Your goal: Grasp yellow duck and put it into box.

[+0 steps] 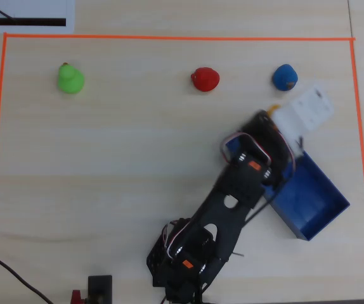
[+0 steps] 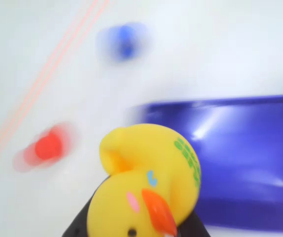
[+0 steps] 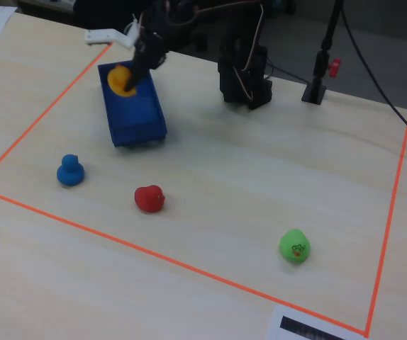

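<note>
The yellow duck has an orange beak and fills the bottom of the wrist view. My gripper is shut on it, with black fingers showing on both sides below it. In the fixed view the duck hangs in the gripper over the far end of the blue box. In the overhead view only a sliver of the duck shows beside the gripper, just beyond the upper corner of the box. In the wrist view the box lies right behind the duck.
A blue duck, a red duck and a green duck stand in a row along the far side. Orange tape frames the work area. The arm's base sits at the near edge.
</note>
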